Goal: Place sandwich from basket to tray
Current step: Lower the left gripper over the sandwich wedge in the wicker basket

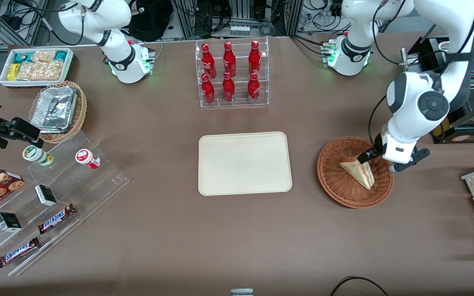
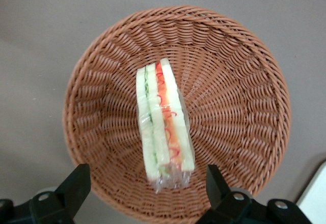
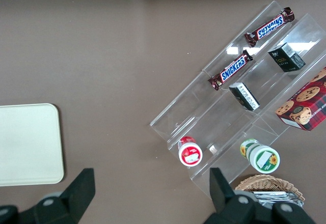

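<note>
Left wrist view: the sandwich (image 2: 164,123) is seen lying in the basket (image 2: 239,107), its long axis running twelve to six o'clock, centred between the released fingers (image 2: 75,183) of the gripper (image 2: 145,186), which are spread at either side of its near end.

The word SNICKERS can be read on two chocolate bars (image 1: 56,218) (image 1: 18,252) that lie on the clear stepped stand (image 1: 97,189), toward the parked arm's end of the table. In the right wrist view both bars (image 3: 271,27) (image 3: 230,70) show the same brand name.

The gripper (image 1: 379,160) hangs over the basket (image 1: 335,189) and carries no readable text.
</note>
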Tool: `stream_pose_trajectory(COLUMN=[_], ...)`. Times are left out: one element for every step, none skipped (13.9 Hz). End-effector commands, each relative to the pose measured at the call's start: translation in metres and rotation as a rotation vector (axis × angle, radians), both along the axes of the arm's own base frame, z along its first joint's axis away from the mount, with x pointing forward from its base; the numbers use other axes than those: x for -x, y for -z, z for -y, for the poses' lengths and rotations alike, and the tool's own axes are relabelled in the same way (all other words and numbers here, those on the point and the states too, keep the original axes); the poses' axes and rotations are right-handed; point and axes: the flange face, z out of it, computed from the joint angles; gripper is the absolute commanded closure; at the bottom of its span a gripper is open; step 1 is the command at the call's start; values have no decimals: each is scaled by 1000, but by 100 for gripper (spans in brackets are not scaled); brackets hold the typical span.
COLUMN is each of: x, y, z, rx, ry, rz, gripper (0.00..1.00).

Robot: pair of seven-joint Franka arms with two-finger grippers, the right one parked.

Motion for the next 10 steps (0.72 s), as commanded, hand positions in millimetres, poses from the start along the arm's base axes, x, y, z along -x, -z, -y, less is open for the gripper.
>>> stream_pose_trajectory(x=[-8, -9, -10, -10, -11, -10, -10, -9, -9, -8], y=[27, 32, 36, 41, 44, 48, 51, 56, 58, 62], z=[4, 5, 6, 8, 12, 14, 14, 14, 14, 14], rx=[5, 9, 11, 14, 17, 20, 20, 19, 20, 18], ry=[-33, -39, -40, -39, -42, -44, -44, -44, -42, -40], rz=[17, 25, 28, 31, 32, 29, 24, 15, 12, 3], gripper=[0, 0, 0, 0, 0, 0, 0, 0, 1, 9])
